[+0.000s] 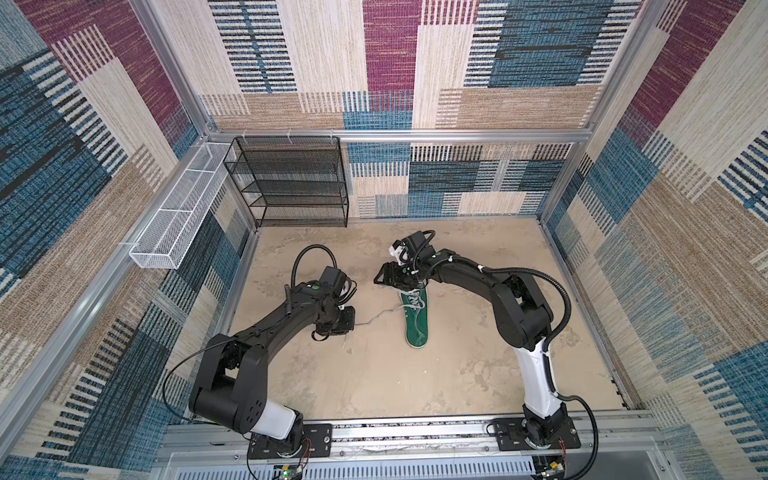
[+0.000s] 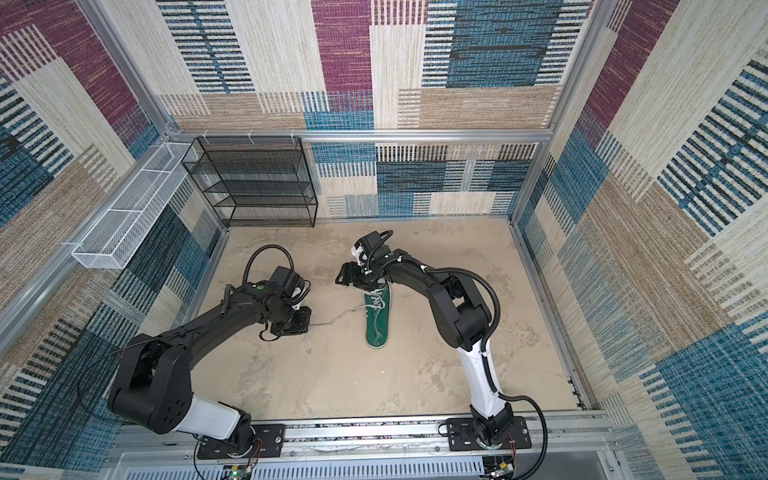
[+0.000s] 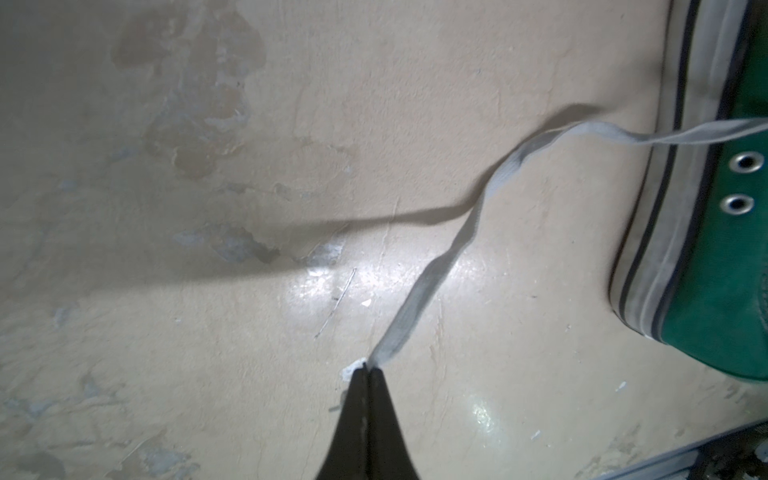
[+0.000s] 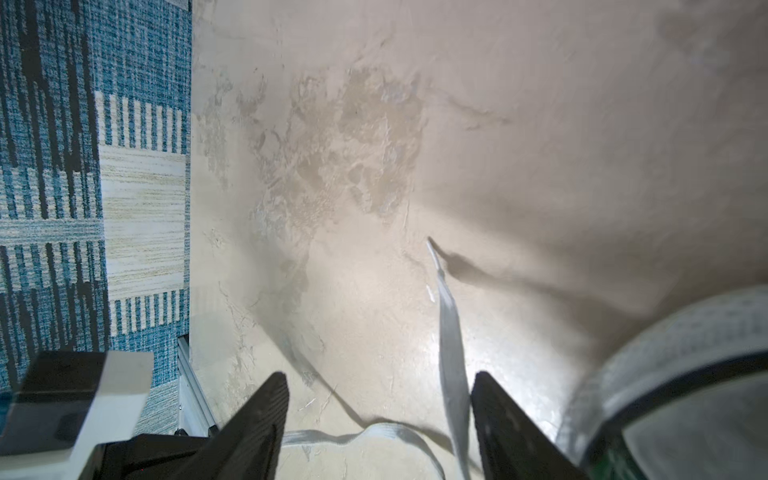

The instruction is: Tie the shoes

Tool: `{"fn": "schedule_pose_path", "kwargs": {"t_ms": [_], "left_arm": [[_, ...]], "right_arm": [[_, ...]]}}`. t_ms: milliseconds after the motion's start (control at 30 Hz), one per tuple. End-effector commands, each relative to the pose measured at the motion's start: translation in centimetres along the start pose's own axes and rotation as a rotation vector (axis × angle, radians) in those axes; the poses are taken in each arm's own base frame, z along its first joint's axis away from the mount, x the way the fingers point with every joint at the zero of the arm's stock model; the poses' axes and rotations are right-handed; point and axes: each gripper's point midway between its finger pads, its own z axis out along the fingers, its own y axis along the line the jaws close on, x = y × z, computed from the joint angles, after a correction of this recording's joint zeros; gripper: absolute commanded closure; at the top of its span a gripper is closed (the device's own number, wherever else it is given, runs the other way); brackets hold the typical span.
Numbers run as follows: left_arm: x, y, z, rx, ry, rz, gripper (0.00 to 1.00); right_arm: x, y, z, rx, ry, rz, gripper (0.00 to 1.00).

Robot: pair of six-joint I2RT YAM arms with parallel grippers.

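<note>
Shoe [image 1: 417, 328] lies mid-floor on its sole: green canvas with a white rubber edge, heel toward my bases and toe pointing away. The floor [image 1: 374, 382] is beige, mottled and flaking, and glossy in patches. Left of the shoe, my left gripper [image 3: 368, 368] points down, its black tapered jaws pressed together on the end of a flat, woven, whitish lace [image 3: 432, 274]. This runs in a slack twist back over the striped sole edge, beside two round metal eyelets [image 3: 742, 183]. Farther on, my right gripper [image 4: 378, 382] hangs over the toe end with jaws spread wide. A second lace [image 4: 451, 332] hangs between them, just beside one finger [image 4: 498, 415] and not pinched. The ribbed white toe cap [image 4: 673, 345] curves alongside. Against the back wall stands a black wire-mesh rack [image 1: 291, 183], with a long white mesh basket [image 1: 174, 224] on the left rail.
</note>
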Motion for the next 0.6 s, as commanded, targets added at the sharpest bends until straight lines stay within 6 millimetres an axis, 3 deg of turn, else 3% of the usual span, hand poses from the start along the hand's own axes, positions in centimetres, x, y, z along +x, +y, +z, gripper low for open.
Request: {"fn": "schedule_pose_path", "kwargs": {"t_ms": [0,33,100,133,333,467,567], "left_arm": [[-0.1,1.0,0.3,-0.026,0.014,-0.025,1.00],[0.0,1.3,0.4,-0.030,0.020,-0.030,1.00],[0.0,1.8,0.5,-0.046,0.030,-0.041,1.00],[0.1,2.1,0.5,-0.058,0.033,-0.048,0.93],[0.3,3.5,0.3,-0.098,0.051,-0.088,0.75],[0.5,4.1,0.1,-0.119,0.059,-0.101,0.66],[0.5,4.1,-0.2,-0.110,0.045,-0.104,0.65]], "right_arm": [[-0.8,0.7,-1.4,0.029,-0.035,-0.038,0.26],[-0.9,0.7,-1.6,0.034,-0.038,-0.044,0.25],[-1.0,0.8,-2.2,0.047,-0.038,-0.057,0.15],[-1.0,0.7,-2.4,0.065,-0.039,-0.059,0.14],[-1.2,-0.5,-3.0,0.123,-0.041,-0.068,0.03],[-0.7,1.6,-2.2,0.000,0.020,-0.091,0.00],[-0.6,4.0,-2.2,-0.137,0.037,-0.096,0.00]]}}
